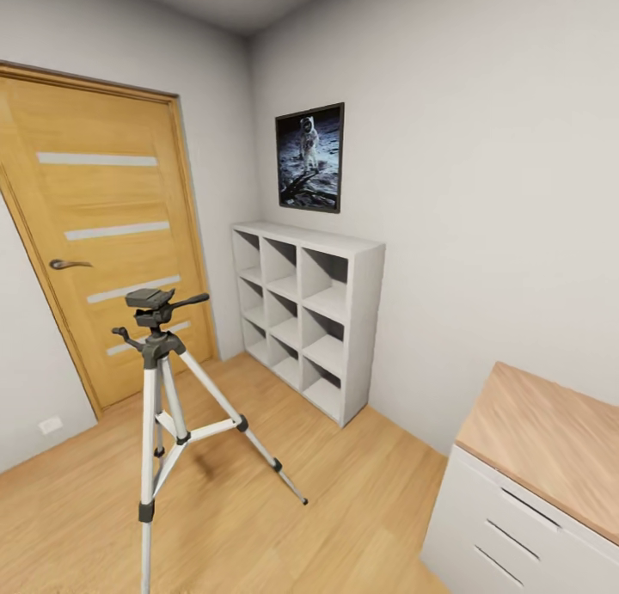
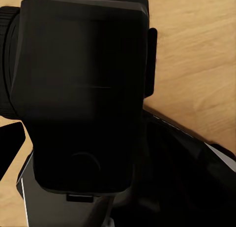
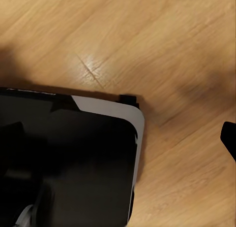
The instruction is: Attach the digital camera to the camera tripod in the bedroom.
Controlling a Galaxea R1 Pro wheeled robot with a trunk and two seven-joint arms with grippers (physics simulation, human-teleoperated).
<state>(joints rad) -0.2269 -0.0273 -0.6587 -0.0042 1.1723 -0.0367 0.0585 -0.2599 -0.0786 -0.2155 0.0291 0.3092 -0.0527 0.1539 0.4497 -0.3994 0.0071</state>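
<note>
Left gripper is clenching the digital camera; right jaws: can't tell. Camera tripod standing at 11 o'clock.

Head view: high vantage, faces forward and slightly down into bedroom corner; tripod near, door and shelves farther. Left wrist view: very close on dark camera, plank floor behind. Right wrist view: looks down on floor, dark robot body close. Shared: wood floor in all views.
</note>
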